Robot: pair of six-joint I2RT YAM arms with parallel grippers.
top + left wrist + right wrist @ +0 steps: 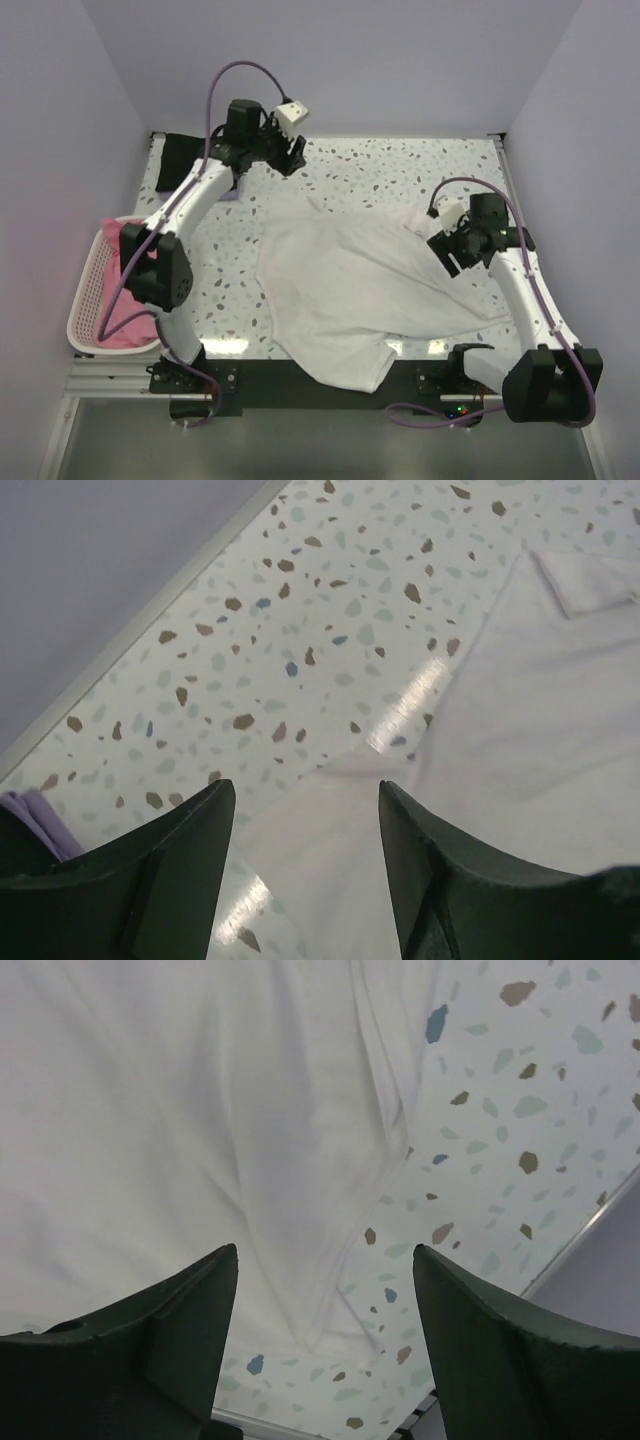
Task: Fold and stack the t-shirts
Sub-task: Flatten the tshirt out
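Observation:
A white t-shirt (340, 290) lies spread and rumpled across the middle of the table, its lower part hanging over the near edge. My left gripper (292, 153) is open and empty above the table's back, just beyond the shirt's far corner; in the left wrist view (305, 800) the white shirt (520, 710) lies below and to the right. My right gripper (448, 256) is open and empty over the shirt's right edge; the right wrist view (325, 1260) shows the shirt's hem (180, 1110) beneath. A black shirt (180, 160) and a lavender shirt (228, 192) lie at the back left. Pink shirts (128, 310) fill the basket.
A pale pink lattice basket (85, 300) stands on the table at its left edge. Lavender walls close in the back and sides. A corner of the lavender shirt (30, 815) shows beside my left finger. The speckled tabletop (400, 170) is bare at the back right.

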